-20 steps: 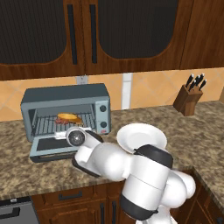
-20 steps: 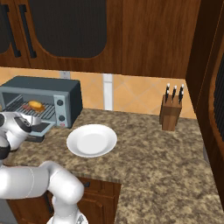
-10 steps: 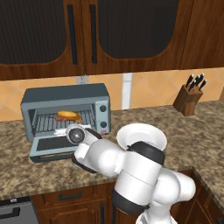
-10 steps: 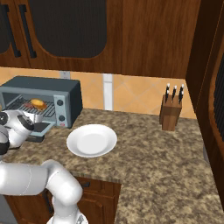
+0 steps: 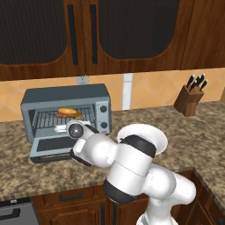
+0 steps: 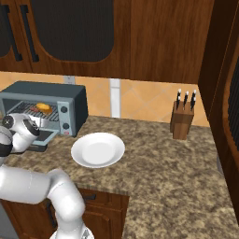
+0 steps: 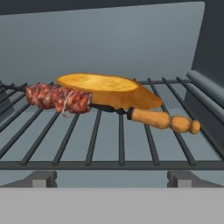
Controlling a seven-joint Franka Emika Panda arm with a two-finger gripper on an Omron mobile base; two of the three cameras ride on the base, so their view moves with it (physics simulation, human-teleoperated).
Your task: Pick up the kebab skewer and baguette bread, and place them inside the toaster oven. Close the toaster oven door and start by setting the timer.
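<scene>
Inside the toaster oven (image 5: 66,112), on the wire rack (image 7: 118,140), the kebab skewer (image 7: 109,107) lies crosswise with its meat chunks to the left and its turned wooden handle to the right, touching the near side of the baguette bread (image 7: 107,89) just behind it. Bare rack bars stretch toward the near edge, and the handle tip stops short of the right wall. The toaster oven door (image 5: 55,149) hangs dropped flat over the granite counter (image 6: 154,158). The gripper (image 7: 111,181) sits at the oven mouth with its claw spread wide, holding nothing. To the right, a white plate (image 6: 98,149) rests close beside the oven, and a knife block (image 6: 182,119) stands far right near the wall.
</scene>
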